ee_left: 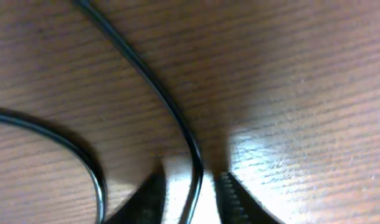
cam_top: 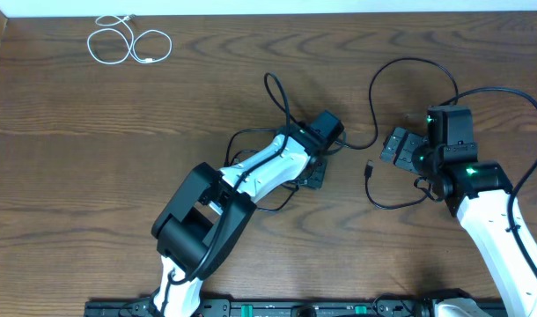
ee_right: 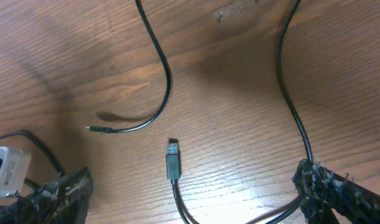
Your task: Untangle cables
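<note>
Black cable (ee_left: 157, 93) between left gripper (ee_left: 190, 180) jaws

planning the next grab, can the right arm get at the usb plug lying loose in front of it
Probably yes: the usb plug lies uncovered on the table just ahead of the right pincer, whose jaws stand wide open, with nothing across it.

Two white-and-black arms on a black rail (cam_top: 277, 309)
Left arm (cam_top: 273, 163) and right arm (cam_top: 493, 229) wear white shells and black joints; green lights (cam_top: 470, 171) glow far from the rail; the right gripper (ee_right: 199, 186) has rough black fingers (ee_right: 339, 193).
</note>
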Robot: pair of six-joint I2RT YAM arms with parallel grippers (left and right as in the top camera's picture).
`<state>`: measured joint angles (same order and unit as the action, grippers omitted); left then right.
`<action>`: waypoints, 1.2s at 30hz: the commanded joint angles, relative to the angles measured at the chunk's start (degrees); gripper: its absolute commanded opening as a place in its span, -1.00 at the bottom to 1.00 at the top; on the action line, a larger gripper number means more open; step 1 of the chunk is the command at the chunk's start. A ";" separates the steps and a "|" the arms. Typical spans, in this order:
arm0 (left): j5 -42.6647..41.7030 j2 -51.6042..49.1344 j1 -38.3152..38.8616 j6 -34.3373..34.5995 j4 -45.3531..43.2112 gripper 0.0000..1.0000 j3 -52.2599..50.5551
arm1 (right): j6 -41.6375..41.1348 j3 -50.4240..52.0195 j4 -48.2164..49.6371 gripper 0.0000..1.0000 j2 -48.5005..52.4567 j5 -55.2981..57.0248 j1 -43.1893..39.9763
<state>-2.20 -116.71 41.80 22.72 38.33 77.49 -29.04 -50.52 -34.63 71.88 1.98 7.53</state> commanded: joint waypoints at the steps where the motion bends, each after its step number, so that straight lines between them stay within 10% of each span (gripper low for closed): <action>1: -0.11 -4.28 0.07 0.55 0.28 -0.78 -0.74 | 0.81 -0.37 0.09 0.99 0.13 0.68 -0.37; 22: -1.75 16.15 -8.24 0.52 2.71 -0.85 1.18 | 0.81 -0.37 0.09 0.99 0.13 0.68 -0.37; 36: -1.95 35.06 -27.80 0.33 3.85 -0.85 1.18 | 0.81 -0.37 0.09 0.99 0.13 0.68 -0.37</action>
<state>-4.34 -84.05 18.00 22.92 41.04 78.37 -29.06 -50.52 -34.65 71.88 1.98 7.53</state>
